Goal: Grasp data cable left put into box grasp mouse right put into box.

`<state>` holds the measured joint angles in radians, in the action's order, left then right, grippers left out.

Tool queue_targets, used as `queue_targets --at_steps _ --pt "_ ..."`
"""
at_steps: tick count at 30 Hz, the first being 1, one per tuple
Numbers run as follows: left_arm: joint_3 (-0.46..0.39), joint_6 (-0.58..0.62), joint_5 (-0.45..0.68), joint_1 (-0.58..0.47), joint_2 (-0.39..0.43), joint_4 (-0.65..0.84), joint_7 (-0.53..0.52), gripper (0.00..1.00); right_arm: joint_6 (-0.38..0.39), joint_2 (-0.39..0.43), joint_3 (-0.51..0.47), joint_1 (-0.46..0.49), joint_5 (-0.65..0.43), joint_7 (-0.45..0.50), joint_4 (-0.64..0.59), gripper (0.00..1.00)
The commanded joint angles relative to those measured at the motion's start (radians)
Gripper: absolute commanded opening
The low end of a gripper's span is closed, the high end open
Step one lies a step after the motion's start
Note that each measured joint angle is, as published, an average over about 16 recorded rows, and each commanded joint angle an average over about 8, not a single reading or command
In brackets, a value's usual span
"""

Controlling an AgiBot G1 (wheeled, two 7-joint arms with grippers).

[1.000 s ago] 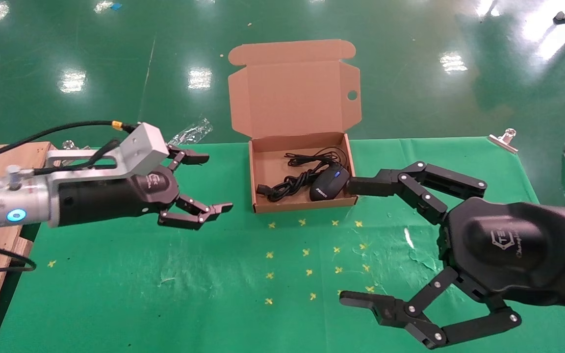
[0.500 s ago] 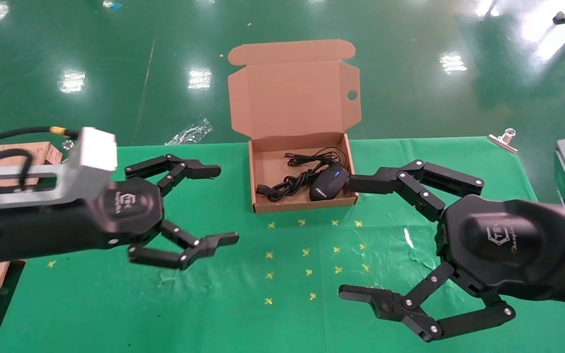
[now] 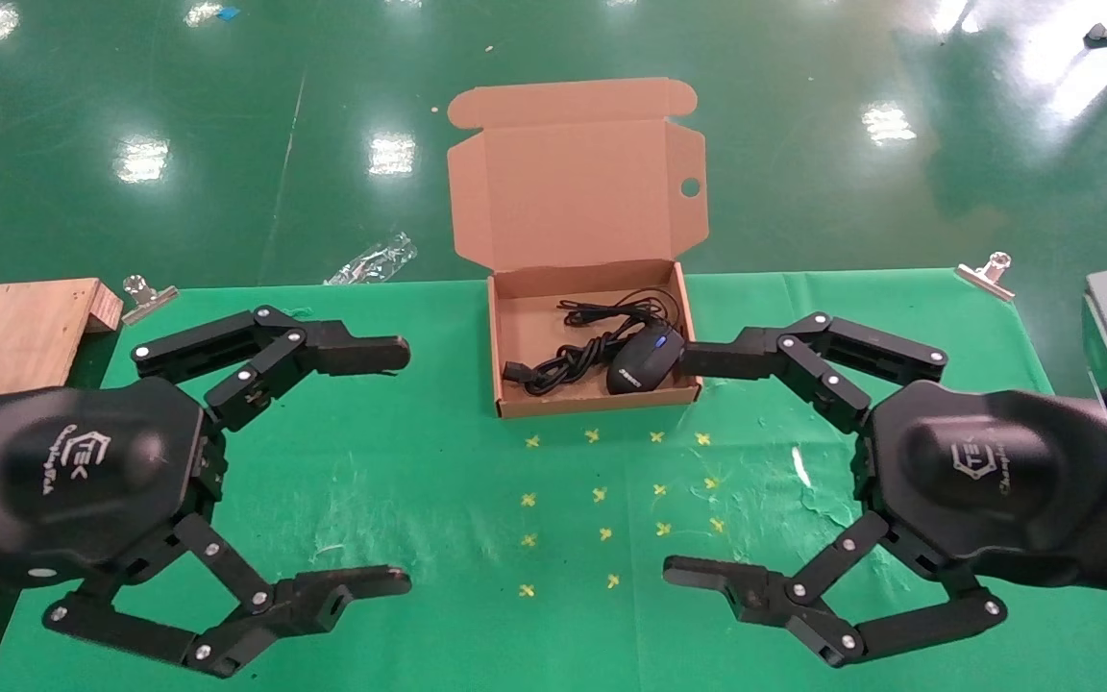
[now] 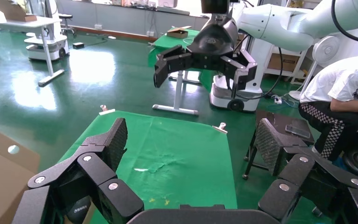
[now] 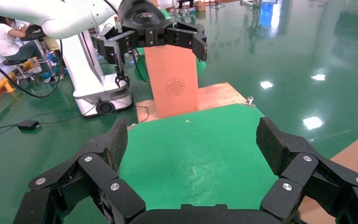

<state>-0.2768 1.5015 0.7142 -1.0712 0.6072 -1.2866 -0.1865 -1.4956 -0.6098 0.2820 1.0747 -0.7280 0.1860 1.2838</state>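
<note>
A robotics lab: glossy green floor [image 3: 227,115], other robot arms [image 4: 279,23], wheeled workstations [image 4: 46,46].

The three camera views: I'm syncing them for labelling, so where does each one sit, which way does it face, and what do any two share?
Head view: from the robot's head, looking down at the open box holding the mouse and data cable; both open grippers flank it.
Left wrist view: behind the left gripper, facing the right gripper.
Right wrist view: behind the right gripper, facing the left gripper.
Shared: the green table.
</note>
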Motion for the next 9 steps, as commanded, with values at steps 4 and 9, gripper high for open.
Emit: queue_targets --at_steps 4,9 --pt "0.006 0.012 -0.028 0.007 -0.008 -0.005 0.004 1.00 0.000 0.000 0.000 0.000 0.000 0.000 0.000 1.00" --pt "0.004 0.007 -0.016 0.004 -0.005 -0.003 0.003 1.00 0.000 0.000 0.000 0.000 0.000 0.000 0.000 1.00"
